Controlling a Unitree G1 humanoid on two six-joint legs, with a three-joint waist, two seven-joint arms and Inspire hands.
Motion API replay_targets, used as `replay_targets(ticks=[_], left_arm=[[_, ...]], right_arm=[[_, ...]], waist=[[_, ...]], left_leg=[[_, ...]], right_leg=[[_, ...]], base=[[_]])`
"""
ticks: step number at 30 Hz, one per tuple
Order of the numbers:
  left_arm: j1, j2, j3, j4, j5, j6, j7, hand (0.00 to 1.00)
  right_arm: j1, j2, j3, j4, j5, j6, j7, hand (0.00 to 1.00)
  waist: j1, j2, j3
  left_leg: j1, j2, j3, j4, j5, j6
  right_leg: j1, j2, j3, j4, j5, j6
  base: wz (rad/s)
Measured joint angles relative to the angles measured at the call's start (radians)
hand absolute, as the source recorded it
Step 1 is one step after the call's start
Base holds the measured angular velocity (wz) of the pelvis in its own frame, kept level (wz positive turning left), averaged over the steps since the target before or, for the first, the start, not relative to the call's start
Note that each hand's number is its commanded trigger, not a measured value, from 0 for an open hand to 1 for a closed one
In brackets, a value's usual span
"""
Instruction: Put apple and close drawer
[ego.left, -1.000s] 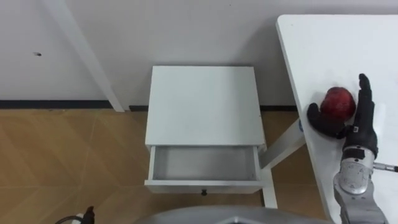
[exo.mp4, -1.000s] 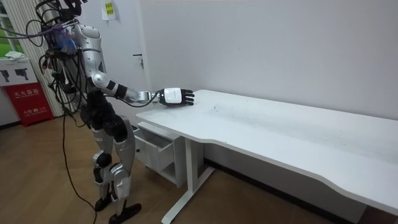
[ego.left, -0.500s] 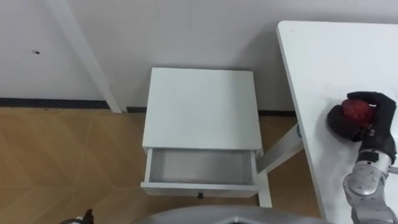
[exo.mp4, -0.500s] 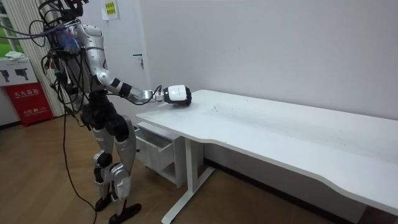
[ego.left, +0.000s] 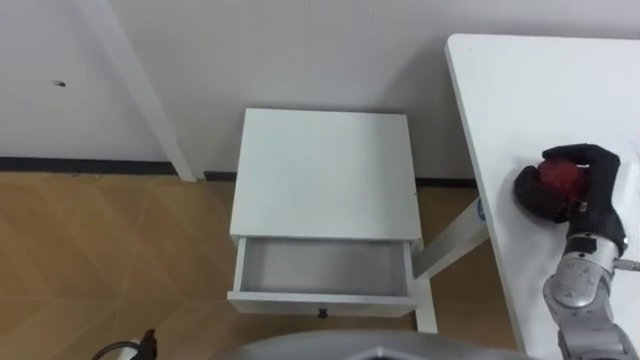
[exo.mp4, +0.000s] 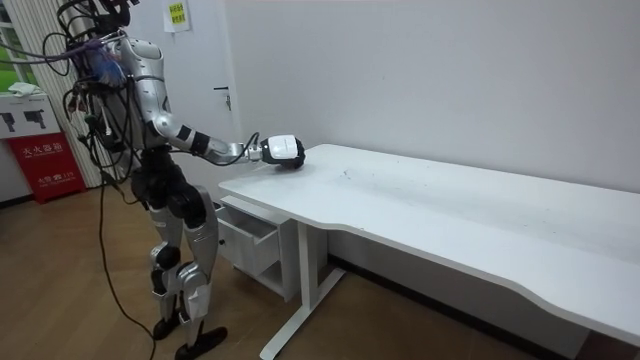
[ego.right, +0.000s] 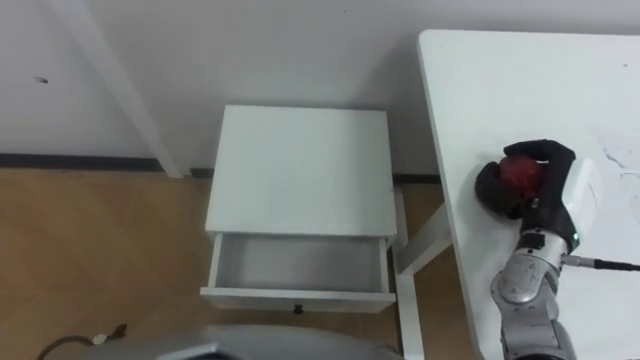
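Fingers (ego.left: 592, 154) of the right hand (ego.left: 598, 195) are black and curled closely over the round, dark red apple (ego.left: 560, 178), and the thumb closes on it from the other side, so the hand holds the fruit. This 1 apple, with a smooth and slightly shiny skin, is at the near left part of the white, flat, matte table top (ego.left: 540, 80), close to its edge; whether it touches the top I cannot tell. Beside the table on the left stands 1 small white rectangular cabinet (ego.left: 325, 165) with a plain smooth top. Its 1 drawer (ego.left: 320, 298) is pulled out, a shallow white box with a pale grey inside, and on its front there is 1 small dark round knob (ego.left: 322, 313). A slanted white table leg (ego.left: 455, 240) stands just beside the cabinet. Under them is a wooden floor (ego.left: 100, 250) of light brown boards. In the room view the robot stands upright at the end of the table, near the cabinet, with the right arm stretched over the table corner.
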Motion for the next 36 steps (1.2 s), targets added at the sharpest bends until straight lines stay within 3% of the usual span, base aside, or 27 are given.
replay_targets(ticks=[7,11,15,27,36], left_arm=[[-0.030,0.002,-0.071,0.000,0.002,-0.001,-0.024,0.00],[-0.035,0.006,-0.098,0.001,0.011,0.003,-0.025,0.00],[-0.039,0.006,-0.116,0.000,0.011,0.025,-0.026,0.00],[-0.044,0.008,-0.133,0.000,0.011,0.045,-0.029,0.00],[-0.057,0.008,-0.137,0.000,0.011,0.045,-0.029,0.00]], right_arm=[[0.002,-0.004,0.065,-0.062,-0.067,0.040,0.014,1.00],[0.008,-0.027,0.136,-0.114,-0.143,0.069,0.044,1.00],[0.008,-0.037,0.188,-0.155,-0.180,0.083,0.074,1.00],[0.013,-0.038,0.198,-0.196,-0.228,0.143,0.075,1.00],[0.016,-0.037,0.198,-0.200,-0.234,0.147,0.075,1.00]], waist=[[0.001,0.001,0.0006],[0.001,0.000,0.0013],[0.001,0.000,0.0017],[0.003,0.001,0.0066],[0.003,0.001,0.0068]], left_leg=[[-0.016,0.001,0.002,0.006,0.000,0.001],[-0.016,0.001,0.002,0.007,-0.001,0.001],[-0.018,0.000,-0.002,0.007,-0.002,0.002],[-0.027,-0.002,-0.008,0.014,-0.009,0.015],[-0.028,-0.002,-0.014,0.013,-0.010,0.016]], right_leg=[[-0.014,-0.001,-0.006,0.002,0.003,0.000],[-0.014,-0.001,-0.006,0.002,0.003,0.001],[-0.014,-0.002,-0.014,0.002,0.004,0.002],[-0.017,-0.007,-0.024,-0.001,0.005,0.020],[-0.017,-0.006,-0.027,-0.001,0.009,0.025]], base=[[0.00],[0.00],[0.02],[0.00],[0.00]])
